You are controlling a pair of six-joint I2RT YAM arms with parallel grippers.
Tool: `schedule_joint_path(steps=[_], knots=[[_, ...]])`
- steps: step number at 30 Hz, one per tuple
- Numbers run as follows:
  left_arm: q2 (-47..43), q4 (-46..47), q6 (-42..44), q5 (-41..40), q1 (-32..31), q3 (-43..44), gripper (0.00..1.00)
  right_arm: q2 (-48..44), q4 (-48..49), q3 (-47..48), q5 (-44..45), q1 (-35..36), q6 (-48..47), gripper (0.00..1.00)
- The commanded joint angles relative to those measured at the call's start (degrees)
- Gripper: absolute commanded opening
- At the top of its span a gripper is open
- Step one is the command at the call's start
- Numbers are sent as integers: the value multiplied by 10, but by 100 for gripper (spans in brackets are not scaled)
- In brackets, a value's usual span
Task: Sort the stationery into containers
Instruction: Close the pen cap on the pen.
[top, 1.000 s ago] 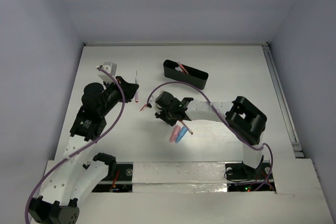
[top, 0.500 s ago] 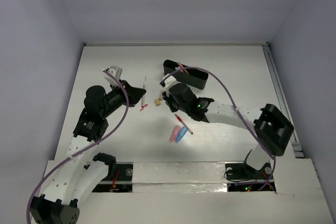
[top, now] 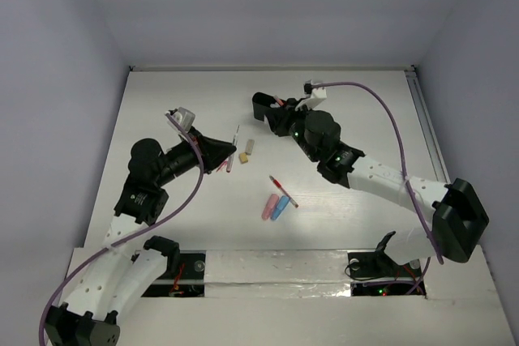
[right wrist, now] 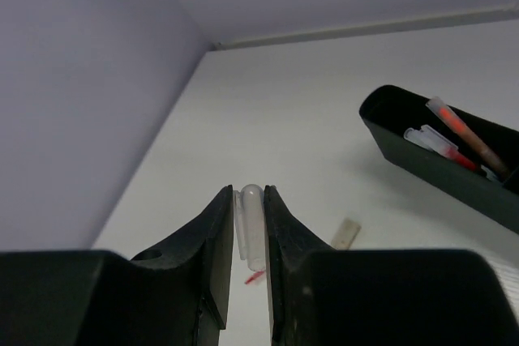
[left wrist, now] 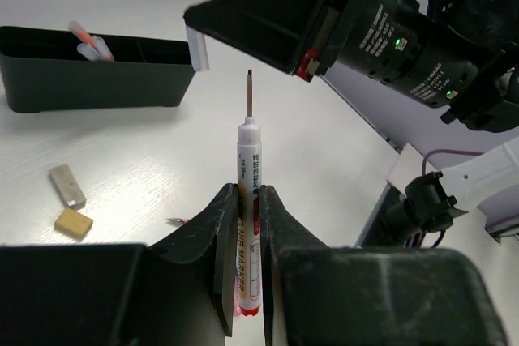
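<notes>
My left gripper (left wrist: 247, 189) is shut on a white marker (left wrist: 248, 169) with a red end and a bare thin tip that points away. In the top view this gripper (top: 224, 151) holds the marker (top: 235, 135) left of two erasers. My right gripper (right wrist: 248, 191) is shut on a clear pen cap (right wrist: 252, 224). In the top view it hangs (top: 280, 116) over the black tray (top: 259, 104). The tray (right wrist: 422, 160) holds pink and red pens (right wrist: 458, 127). A pink capsule (top: 266, 209), a blue capsule (top: 280, 208) and a thin red pen (top: 283, 190) lie mid-table.
A white eraser (top: 250, 147) and a tan eraser (top: 242, 156) lie between the grippers; both also show in the left wrist view (left wrist: 67, 185) (left wrist: 73, 223). A small red piece (top: 228, 164) lies under my left gripper. The walls stand close at the back and sides.
My right gripper has swung from mid-table toward the back to over the tray. My left gripper has moved right with the marker. The two erasers have come into view.
</notes>
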Motion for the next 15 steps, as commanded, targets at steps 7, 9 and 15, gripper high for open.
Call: schedule_joint_path(steps=[7, 9, 15], knots=[[11, 62, -18, 42, -6, -12, 0, -3, 188, -16, 19, -2, 209, 0], [14, 62, -19, 42, -6, -12, 0, 14, 207, -18, -3, -2, 226, 0], [26, 43, -15, 21, -6, -9, 0, 30, 227, -17, -32, -2, 258, 0]])
